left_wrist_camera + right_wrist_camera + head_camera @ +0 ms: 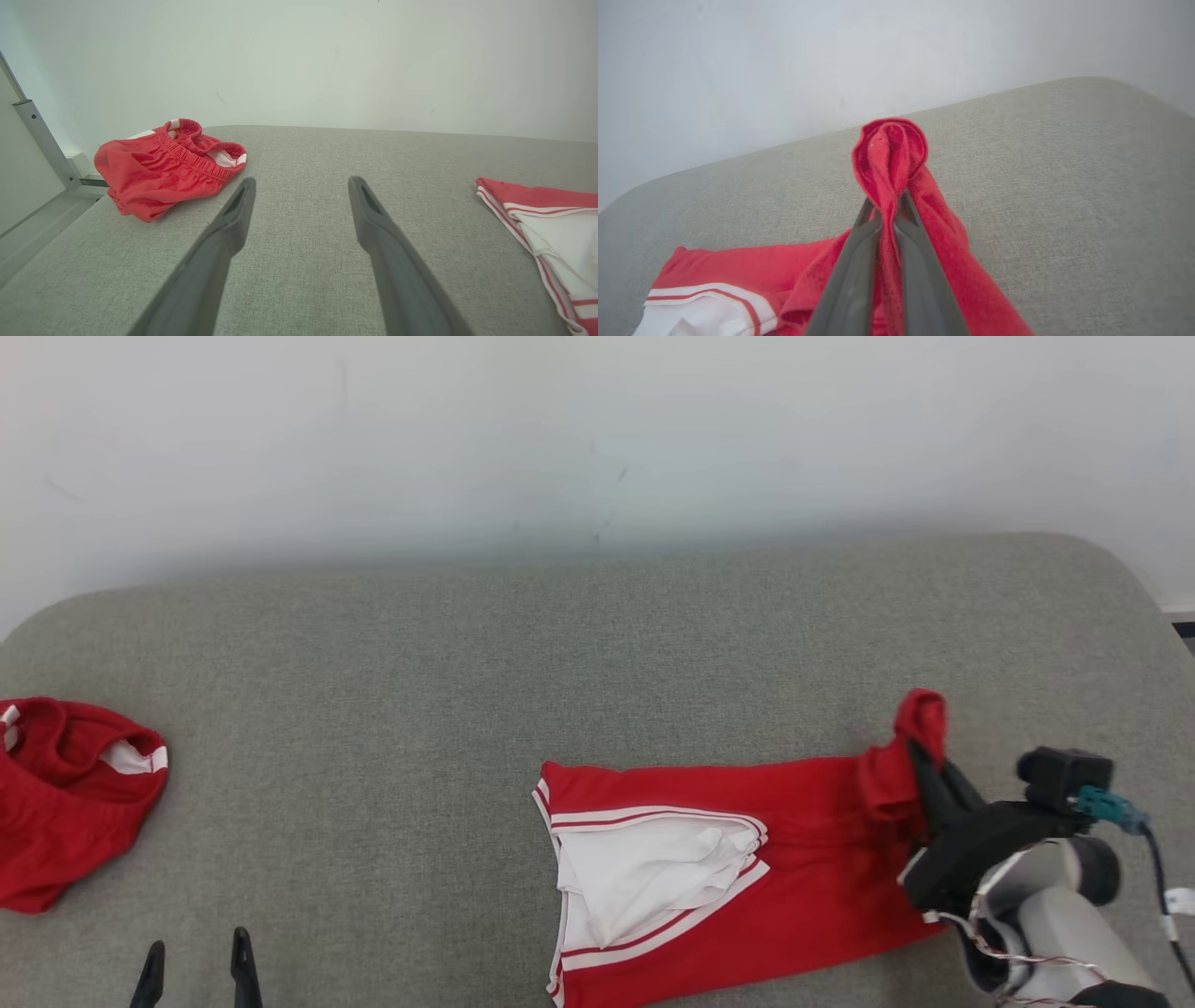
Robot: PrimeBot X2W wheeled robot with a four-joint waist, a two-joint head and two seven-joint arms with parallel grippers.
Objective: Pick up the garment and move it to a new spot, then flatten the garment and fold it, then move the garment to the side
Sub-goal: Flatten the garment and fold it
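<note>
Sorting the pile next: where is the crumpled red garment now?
In the head view the crumpled red garment lies at the far left edge of the grey surface, ahead-left of the open left end effector, apart from the striped garment.

Head view steeply down over grey pad (467, 644); wrist views low, seemingly wallward.

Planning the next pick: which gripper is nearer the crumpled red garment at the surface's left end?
Left. The left gripper is open just beside the crumpled red garment, not touching; the right gripper is far across, shut on the spread garment's edge.
</note>
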